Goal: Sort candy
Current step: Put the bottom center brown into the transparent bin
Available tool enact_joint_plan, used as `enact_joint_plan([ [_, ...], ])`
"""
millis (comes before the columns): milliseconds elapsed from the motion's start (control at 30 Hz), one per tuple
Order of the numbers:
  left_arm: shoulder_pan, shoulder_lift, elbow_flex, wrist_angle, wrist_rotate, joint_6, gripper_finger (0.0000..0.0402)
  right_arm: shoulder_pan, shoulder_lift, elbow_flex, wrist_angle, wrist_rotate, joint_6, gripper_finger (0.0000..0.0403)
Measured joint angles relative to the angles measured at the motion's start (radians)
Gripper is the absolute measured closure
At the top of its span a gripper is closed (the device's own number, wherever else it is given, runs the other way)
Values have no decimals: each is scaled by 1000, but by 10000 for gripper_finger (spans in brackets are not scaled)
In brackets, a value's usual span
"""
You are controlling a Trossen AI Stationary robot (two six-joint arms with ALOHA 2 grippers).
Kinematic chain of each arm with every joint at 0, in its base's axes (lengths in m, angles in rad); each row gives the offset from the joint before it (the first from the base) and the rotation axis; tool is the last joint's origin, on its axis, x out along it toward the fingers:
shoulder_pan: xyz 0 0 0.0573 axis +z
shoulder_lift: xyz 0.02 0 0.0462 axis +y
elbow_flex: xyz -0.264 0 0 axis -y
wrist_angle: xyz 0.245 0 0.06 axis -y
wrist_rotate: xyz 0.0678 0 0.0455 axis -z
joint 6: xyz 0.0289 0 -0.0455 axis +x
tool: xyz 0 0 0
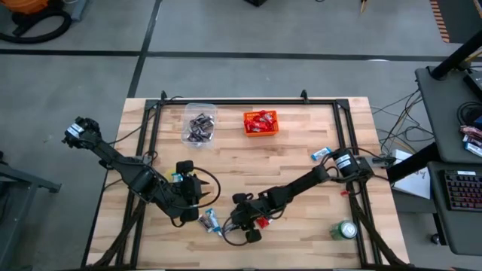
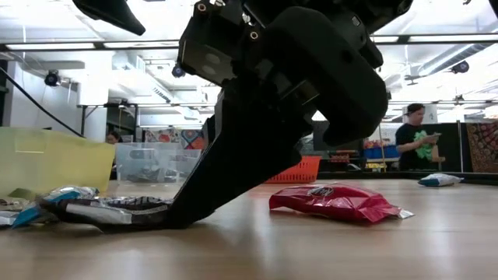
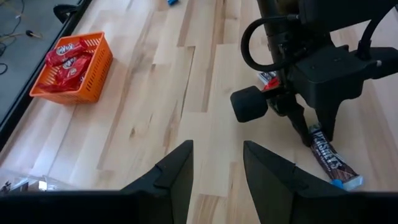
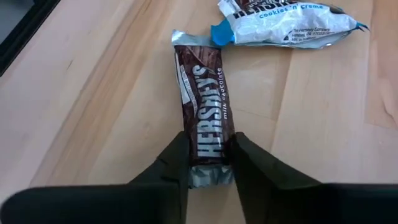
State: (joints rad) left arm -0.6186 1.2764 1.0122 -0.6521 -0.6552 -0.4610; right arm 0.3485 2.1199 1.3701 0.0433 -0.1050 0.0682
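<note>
Down on the table (image 1: pixel 301 181) the right gripper (image 4: pixel 206 163) is closing on the near end of the brown bar (image 4: pixel 203 118), fingers not yet clamped on the wrapper edge, surely bound for the clear bin (image 1: pixel 199 124), while the left gripper (image 3: pixel 217 171) waits alongside (fingers apart, holding nothing)

High view looks straight down, low view level across the table (image 1: pixel 301 162), wrist views close; only the low view shares the high view's front.

Brown-and-silver candy bar (image 4: pixel 205 124), orange basket (image 1: pixel 260 123)

Brown bar (image 4: pixel 205 121): "HERSHEY'S milk chocolate"; white wrapper (image 4: pixel 286 23): "cookies 'n' creme".
</note>
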Motion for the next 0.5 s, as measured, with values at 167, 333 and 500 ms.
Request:
enact_joint_plan([
  [167, 0, 3, 0, 1, 0, 0, 278, -1, -4, 0, 1, -21, 7, 336],
  [333, 0, 3, 0, -1, 0, 0, 278, -2, -18, -2, -15, -33, 5, 337],
  [500, 0, -8, 9, -3, 11, 0, 278, -11, -72, -5, -73, -33, 0, 339],
])
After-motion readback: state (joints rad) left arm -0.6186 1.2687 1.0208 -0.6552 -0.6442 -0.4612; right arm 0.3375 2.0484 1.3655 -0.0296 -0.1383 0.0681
